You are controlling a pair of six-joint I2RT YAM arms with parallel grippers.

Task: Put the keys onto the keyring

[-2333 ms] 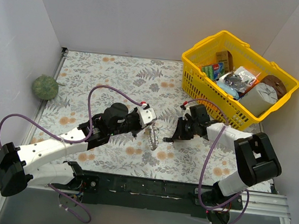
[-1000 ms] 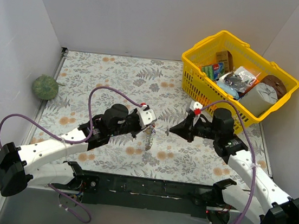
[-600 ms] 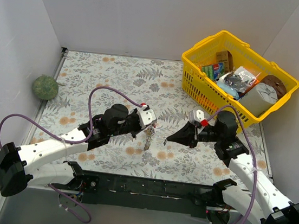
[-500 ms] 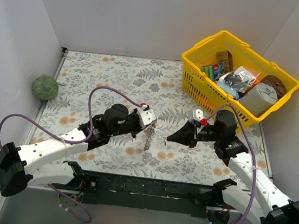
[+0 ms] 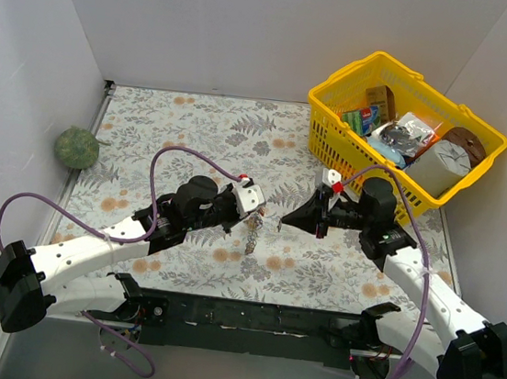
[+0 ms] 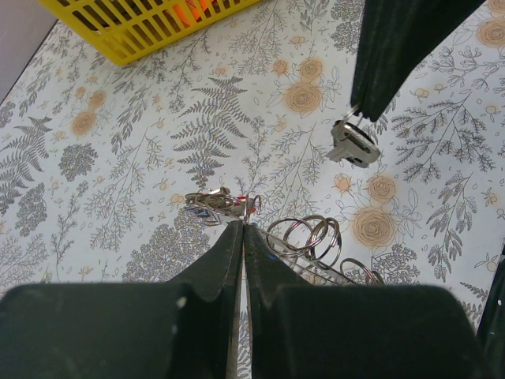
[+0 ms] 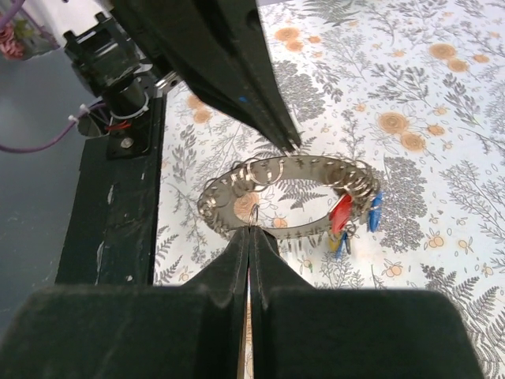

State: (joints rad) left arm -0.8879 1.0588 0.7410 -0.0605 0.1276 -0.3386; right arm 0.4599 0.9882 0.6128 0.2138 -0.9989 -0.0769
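Observation:
The keyring (image 7: 237,180) is a wide silvery ring strung with many small split rings. A red key (image 7: 341,212) and blue keys (image 7: 374,212) hang on its right side. My left gripper (image 5: 257,214) is shut on the keyring's rim and holds it on edge well above the cloth (image 5: 253,235). In the left wrist view its jaws (image 6: 243,226) pinch the ring (image 6: 309,237). My right gripper (image 5: 283,222) is shut on a small silvery key (image 6: 353,143) by its little ring (image 7: 252,214), close beside the keyring's near rim.
A yellow basket (image 5: 332,149) full of odds and ends stands at the back right, and its wall also shows in the left wrist view (image 6: 134,28). A green ball (image 5: 75,146) lies at the left wall. The black base rail (image 7: 110,213) runs along the near edge.
My right arm swung its elbow out to the right, and its gripper dipped, then rose back toward the keyring with the small key. The left arm and keyring stayed still.

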